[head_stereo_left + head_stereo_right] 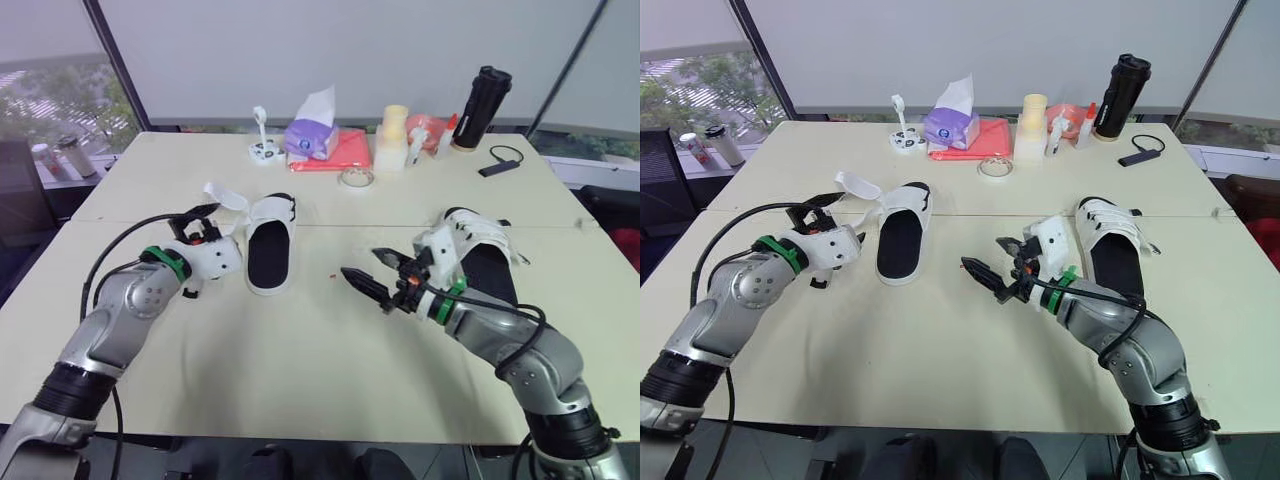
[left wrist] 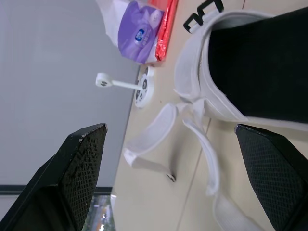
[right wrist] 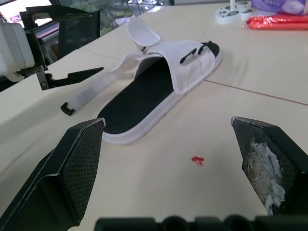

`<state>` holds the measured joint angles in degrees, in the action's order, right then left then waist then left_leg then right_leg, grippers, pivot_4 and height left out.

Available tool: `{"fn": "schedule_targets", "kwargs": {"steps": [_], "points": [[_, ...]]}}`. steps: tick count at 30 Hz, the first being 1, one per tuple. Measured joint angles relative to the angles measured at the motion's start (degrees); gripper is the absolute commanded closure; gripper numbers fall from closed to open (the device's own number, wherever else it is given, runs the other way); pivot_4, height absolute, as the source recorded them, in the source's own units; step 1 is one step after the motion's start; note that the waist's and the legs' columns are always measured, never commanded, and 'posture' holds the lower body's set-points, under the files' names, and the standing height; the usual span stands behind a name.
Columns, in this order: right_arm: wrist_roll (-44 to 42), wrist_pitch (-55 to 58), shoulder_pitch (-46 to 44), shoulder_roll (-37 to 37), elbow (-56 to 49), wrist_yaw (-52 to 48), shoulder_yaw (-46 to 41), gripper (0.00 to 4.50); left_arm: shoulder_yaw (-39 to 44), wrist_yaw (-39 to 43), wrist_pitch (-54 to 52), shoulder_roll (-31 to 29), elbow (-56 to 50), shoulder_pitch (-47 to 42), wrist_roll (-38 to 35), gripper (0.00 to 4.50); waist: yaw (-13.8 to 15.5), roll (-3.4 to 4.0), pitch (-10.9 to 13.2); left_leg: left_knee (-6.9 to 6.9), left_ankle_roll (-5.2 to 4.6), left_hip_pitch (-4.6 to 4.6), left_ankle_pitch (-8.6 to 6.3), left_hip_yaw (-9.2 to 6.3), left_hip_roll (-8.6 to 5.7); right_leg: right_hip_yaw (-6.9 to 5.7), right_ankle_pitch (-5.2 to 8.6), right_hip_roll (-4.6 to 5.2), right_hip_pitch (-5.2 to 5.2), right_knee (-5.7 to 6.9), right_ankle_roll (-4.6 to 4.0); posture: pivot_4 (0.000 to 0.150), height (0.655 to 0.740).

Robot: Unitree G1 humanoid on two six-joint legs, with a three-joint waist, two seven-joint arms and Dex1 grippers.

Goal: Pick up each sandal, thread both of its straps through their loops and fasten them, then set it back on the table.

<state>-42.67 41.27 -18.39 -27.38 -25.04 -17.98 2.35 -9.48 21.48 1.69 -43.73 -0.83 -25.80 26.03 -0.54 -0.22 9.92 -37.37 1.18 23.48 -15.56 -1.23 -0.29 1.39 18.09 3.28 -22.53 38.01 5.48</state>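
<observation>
**Well, both claws wide, both sandals down**

From where I stood, the left sandal [image 1: 270, 255] lay flat on the pale tabletop [image 1: 300, 350], black footbed up. Its two white straps [image 1: 225, 195] were undone and splayed out toward the robot's left. The left claw [image 2: 168, 129] sat just beside those loose straps, fingers spread wide and gripping nothing. The right claw [image 1: 360, 262] hung above the tabletop between the two sandals, also gaping and empty, pointed toward the left sandal. The right sandal [image 1: 480, 255] lay just behind the right arm with white straps across its top; whether they were fastened I could not tell. Along the far edge stood a purple tissue pack [image 1: 312, 135], a red packet [image 1: 345, 150] and a black bottle [image 1: 482, 105].
</observation>
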Motion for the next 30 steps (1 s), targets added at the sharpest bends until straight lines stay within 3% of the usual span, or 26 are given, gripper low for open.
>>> {"fn": "schedule_targets", "kwargs": {"steps": [10, 16, 30], "points": [[4.2, -0.69, -1.3, 1.96, 0.99, -1.0, -0.66, 0.0, -3.8, 2.53, -7.48, 9.09, 5.98, -6.78, 3.43, 0.08, -0.05, -0.01, -0.01, -0.1, 0.0, 0.0, 0.0, 0.01, 0.0, -0.01, 0.0, -0.09, -0.04, 0.14, 0.0, 0.15, 0.74], [6.44, -1.71, -1.45, 3.6, 2.92, -1.49, -0.9, 0.0, -8.21, -2.9, -7.51, 14.75, 16.3, -12.79, 8.32, 0.08, -0.13, -0.03, -0.02, -0.19, 0.0, 0.01, 0.0, 0.02, -0.02, -0.02, 0.0, -0.09, -0.04, 0.17, 0.01, 0.15, 0.74], [9.34, -2.54, -1.13, 6.12, 3.88, -0.36, -3.04, 0.0, -16.7, -19.36, 0.17, 20.84, 46.07, -27.65, 17.21, 0.08, -0.02, -0.03, -0.02, -0.48, 0.0, 0.11, 0.0, 0.02, -0.02, -0.04, -0.01, -0.11, -0.05, 0.27, 0.02, 0.15, 0.74]]}}
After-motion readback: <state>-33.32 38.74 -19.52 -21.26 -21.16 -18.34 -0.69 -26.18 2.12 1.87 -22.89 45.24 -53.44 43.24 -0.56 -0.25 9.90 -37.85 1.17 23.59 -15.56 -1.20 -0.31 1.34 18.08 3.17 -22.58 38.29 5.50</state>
